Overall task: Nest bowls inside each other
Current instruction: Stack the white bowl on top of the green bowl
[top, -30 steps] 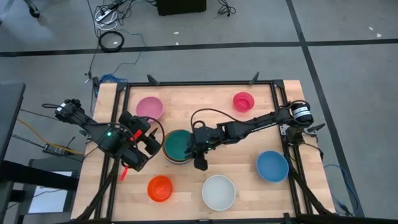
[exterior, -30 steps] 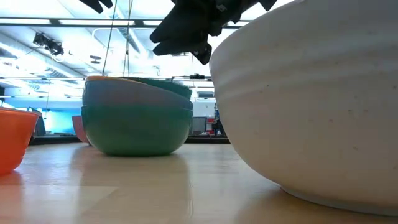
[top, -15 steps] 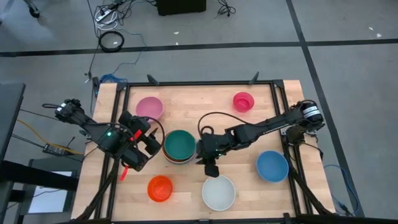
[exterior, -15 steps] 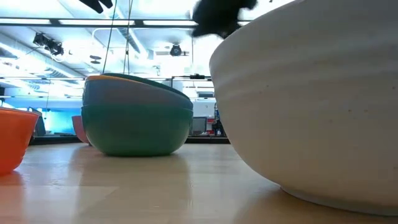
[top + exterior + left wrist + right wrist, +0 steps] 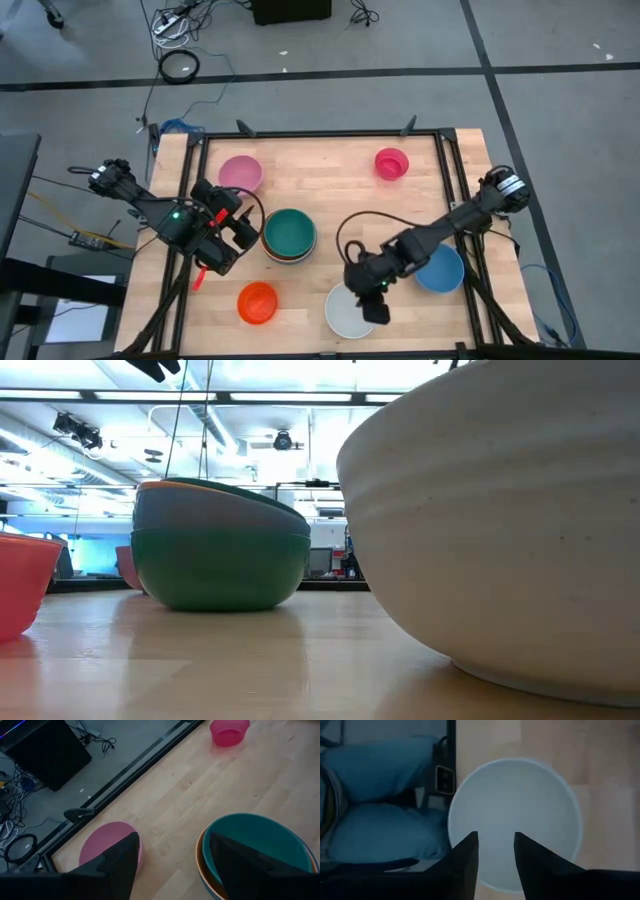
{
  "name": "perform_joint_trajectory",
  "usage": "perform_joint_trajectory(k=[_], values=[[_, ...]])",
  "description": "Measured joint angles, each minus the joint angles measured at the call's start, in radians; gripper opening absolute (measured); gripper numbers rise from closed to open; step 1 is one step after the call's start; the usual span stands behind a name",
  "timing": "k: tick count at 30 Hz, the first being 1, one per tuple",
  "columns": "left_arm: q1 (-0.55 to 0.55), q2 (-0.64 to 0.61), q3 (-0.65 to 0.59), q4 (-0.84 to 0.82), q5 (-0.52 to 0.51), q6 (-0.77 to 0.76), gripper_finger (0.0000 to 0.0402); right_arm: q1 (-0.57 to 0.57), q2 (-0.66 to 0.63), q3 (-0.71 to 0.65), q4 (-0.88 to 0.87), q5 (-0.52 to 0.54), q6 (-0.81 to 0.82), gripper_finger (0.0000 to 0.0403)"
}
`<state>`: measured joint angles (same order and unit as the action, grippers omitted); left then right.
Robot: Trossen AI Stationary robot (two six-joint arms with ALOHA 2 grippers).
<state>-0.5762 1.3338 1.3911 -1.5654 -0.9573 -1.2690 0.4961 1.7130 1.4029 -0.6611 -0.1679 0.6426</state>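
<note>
right claw [image 5: 377,308] is hanging right over the white bowl [image 5: 350,310], jaws a little apart with nothing in them, lined up over the near rim, i'd guess so it can pinch the wall and lift it. the stack [image 5: 290,236], teal on top, sits well off to its left, likely where the white one goes. blue bowl [image 5: 440,268] is just behind the arm. left claw [image 5: 172,865] waits open beside the stack. pink [image 5: 240,173], magenta [image 5: 392,163] and orange [image 5: 257,302] bowls are loose around the bench [image 5: 330,190].

Right claw [image 5: 377,309] seemingly above front bowl [image 5: 345,312]
</note>
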Motion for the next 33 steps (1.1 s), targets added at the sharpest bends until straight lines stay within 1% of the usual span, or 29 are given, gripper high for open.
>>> perform_joint_trajectory(k=[3, 7, 10, 14, 17, 19, 22, 26, 29, 33], values=[[0.000, 0.000, 0.000, 0.001, 0.000, 0.000, 0.0250, 0.021, 0.000, 0.000, 0.016, -0.062, 0.026, 0.0131], [0.000, 0.000, 0.000, 0.013, 0.017, -0.001, 0.0250, 0.051, 0.000, 0.000, 0.023, -0.101, 0.053, 0.0157], [0.000, 0.001, 0.000, 0.025, 0.027, -0.001, 0.0250, 0.083, 0.007, 0.000, 0.022, -0.101, 0.059, 0.0175], [0.000, 0.002, 0.000, 0.042, 0.027, -0.001, 0.0250, 0.126, 0.037, 0.000, 0.021, -0.086, 0.012, 0.0188], [0.000, 0.004, 0.000, 0.054, 0.027, -0.001, 0.0250, 0.147, 0.053, 0.000, 0.014, -0.056, -0.078, 0.0187], [0.000, 0.004, 0.000, 0.054, 0.027, -0.001, 0.0250, 0.149, 0.054, 0.000, 0.010, -0.012, -0.145, 0.0185], [0.000, 0.004, 0.000, 0.056, 0.027, -0.001, 0.0250, 0.148, 0.053, 0.000, -0.029, 0.086, -0.262, 0.0182], [-0.001, 0.004, 0.000, 0.054, 0.027, 0.001, 0.0250, 0.155, 0.062, 0.000, -0.149, 0.200, -0.395, 0.0181], [-0.001, 0.004, 0.000, 0.053, 0.027, 0.005, 0.0250, 0.182, 0.083, 0.000, -0.228, 0.226, -0.467, 0.0180], [-0.002, 0.004, 0.000, 0.052, 0.027, 0.005, 0.0250, 0.227, 0.094, 0.000, -0.244, 0.281, -0.503, 0.0180]])
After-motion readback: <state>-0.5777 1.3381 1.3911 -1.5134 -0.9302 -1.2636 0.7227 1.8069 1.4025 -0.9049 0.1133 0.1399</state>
